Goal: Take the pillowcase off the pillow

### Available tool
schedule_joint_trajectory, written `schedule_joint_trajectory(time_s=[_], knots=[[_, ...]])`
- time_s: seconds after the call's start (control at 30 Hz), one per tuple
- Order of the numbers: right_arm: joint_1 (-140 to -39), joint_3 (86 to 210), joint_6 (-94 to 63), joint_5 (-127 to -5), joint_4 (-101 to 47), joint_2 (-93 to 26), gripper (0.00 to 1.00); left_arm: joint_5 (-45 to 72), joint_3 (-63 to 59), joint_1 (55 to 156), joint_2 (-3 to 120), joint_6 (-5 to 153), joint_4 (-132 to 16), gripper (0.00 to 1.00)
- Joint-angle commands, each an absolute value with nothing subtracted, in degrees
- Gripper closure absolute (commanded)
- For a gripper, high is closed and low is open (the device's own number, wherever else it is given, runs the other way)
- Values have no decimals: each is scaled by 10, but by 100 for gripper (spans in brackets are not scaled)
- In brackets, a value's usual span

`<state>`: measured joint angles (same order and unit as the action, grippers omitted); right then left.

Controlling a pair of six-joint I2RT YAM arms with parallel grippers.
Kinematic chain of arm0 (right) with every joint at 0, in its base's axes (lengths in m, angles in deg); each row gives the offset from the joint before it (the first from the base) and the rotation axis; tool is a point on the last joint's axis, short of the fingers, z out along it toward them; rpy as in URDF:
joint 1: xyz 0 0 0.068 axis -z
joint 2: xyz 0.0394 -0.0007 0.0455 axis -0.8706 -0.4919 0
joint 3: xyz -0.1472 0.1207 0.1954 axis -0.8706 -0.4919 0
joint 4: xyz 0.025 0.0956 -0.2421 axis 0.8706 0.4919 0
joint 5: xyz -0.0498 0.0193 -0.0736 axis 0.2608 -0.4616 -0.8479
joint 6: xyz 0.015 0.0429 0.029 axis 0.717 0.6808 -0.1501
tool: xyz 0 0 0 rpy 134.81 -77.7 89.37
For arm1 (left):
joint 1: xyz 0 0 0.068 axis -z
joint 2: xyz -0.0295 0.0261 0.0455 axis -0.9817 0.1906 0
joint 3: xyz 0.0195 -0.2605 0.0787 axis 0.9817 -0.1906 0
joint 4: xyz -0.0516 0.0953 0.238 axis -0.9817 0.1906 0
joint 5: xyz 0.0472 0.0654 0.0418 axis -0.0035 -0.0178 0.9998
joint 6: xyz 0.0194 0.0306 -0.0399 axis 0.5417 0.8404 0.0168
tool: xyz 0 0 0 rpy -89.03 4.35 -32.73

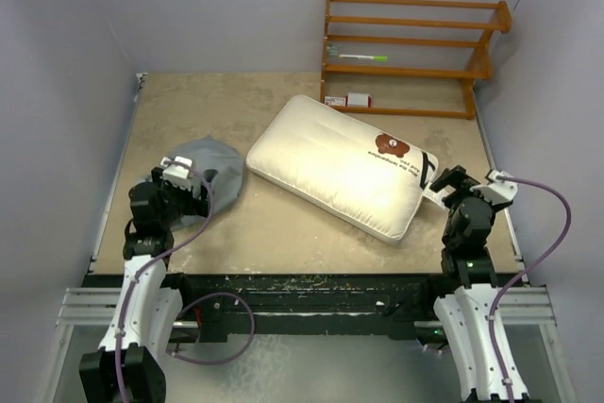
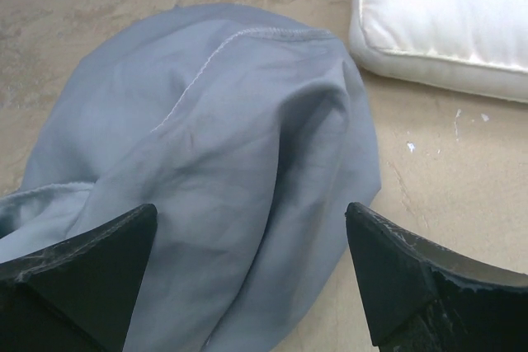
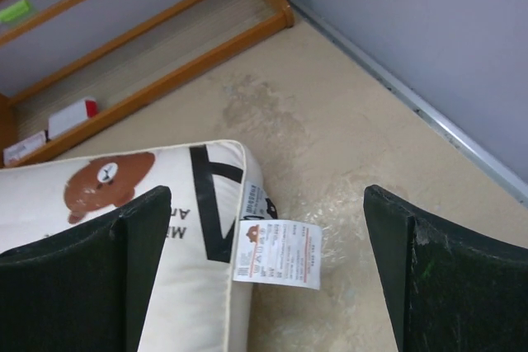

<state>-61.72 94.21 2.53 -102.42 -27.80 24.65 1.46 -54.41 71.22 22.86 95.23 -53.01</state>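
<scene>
The blue-grey pillowcase (image 1: 209,169) lies crumpled in a heap on the table at the left, apart from the pillow. It fills about half of the left wrist view (image 2: 223,171). The cream pillow (image 1: 335,162) with a brown bear logo and black stripe lies bare, diagonally at the middle; its corner and white tag show in the right wrist view (image 3: 190,228). My left gripper (image 1: 184,181) is open and empty, hovering at the pillowcase's near-left edge (image 2: 247,265). My right gripper (image 1: 451,186) is open and empty beside the pillow's right end (image 3: 264,269).
A wooden rack (image 1: 406,54) stands at the back right with a green-tipped pen and small red-and-white boxes (image 1: 349,99). Grey walls close in on both sides. The table's metal edge (image 3: 429,113) runs close to the right of my right gripper.
</scene>
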Motion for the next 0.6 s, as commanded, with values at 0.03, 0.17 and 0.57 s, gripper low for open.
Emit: schedule_joint_trajectory(time_s=[0.03,0.17,0.57], knots=[[-620,884,-178,-943,-398,282,0,-24,-574,713,181,893,-655,1],[-620,862,-186,-924,-447,270,0,17,-549,713,229,877,-640,1],[-620,799,-213,-841,-410,383,0,-35,-662,711,175,921,-701,1]])
